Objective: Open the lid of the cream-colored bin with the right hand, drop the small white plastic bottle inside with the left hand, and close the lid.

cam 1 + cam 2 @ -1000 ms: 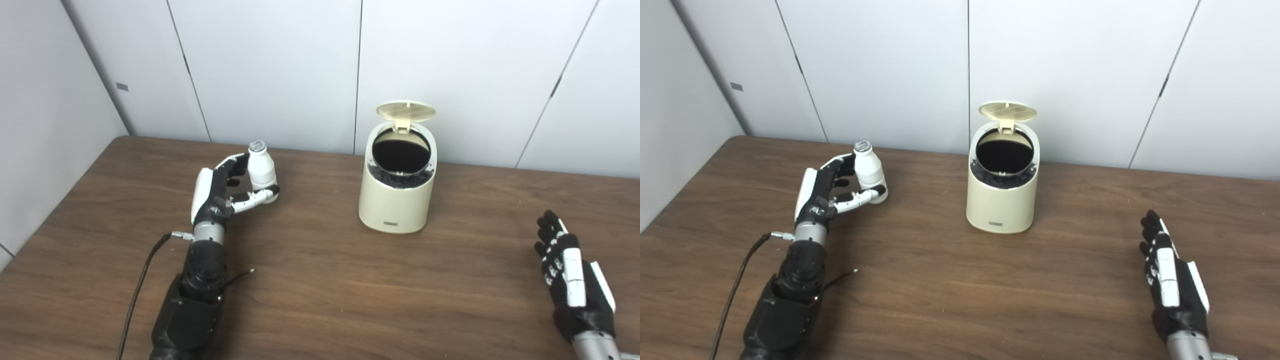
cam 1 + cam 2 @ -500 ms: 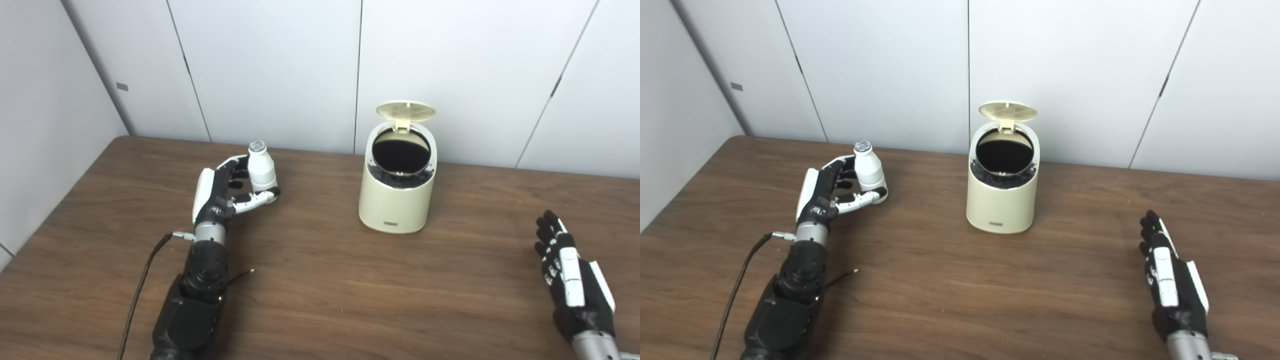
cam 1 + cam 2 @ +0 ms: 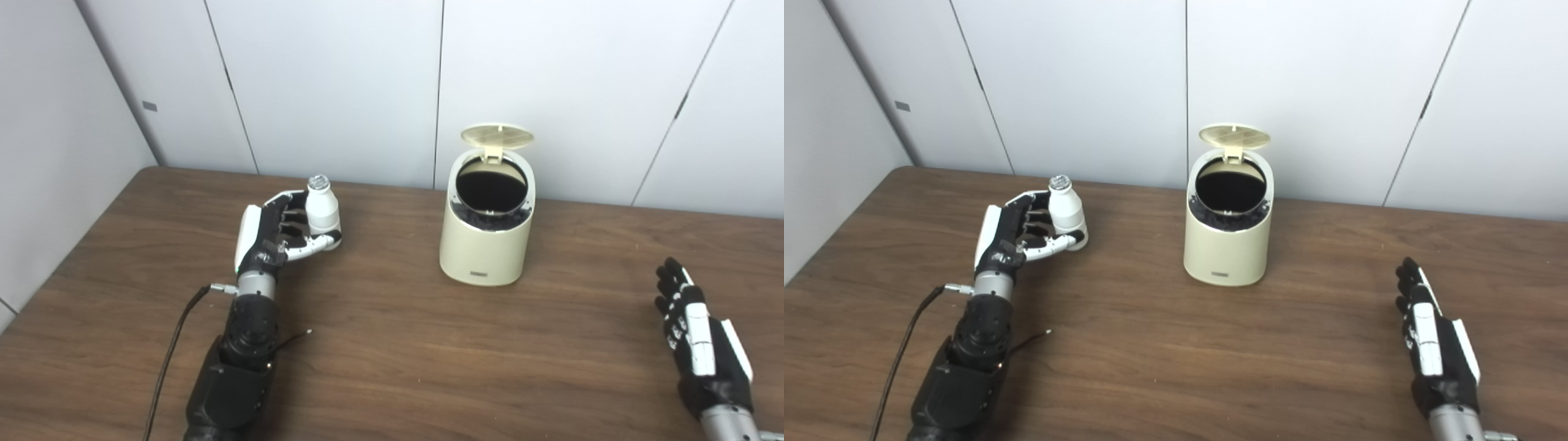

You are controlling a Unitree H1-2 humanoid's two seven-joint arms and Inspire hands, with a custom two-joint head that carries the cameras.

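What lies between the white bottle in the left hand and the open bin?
Only bare table; both eye views show nothing between the bottle and the bin.

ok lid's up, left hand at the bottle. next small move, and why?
Probably finish closing the left hand on the bottle, then lift it. The fingers curl around it, but it looks to be standing on the table well left of the bin. The lid is up and the opening clear; the right hand rests open, out of the way.
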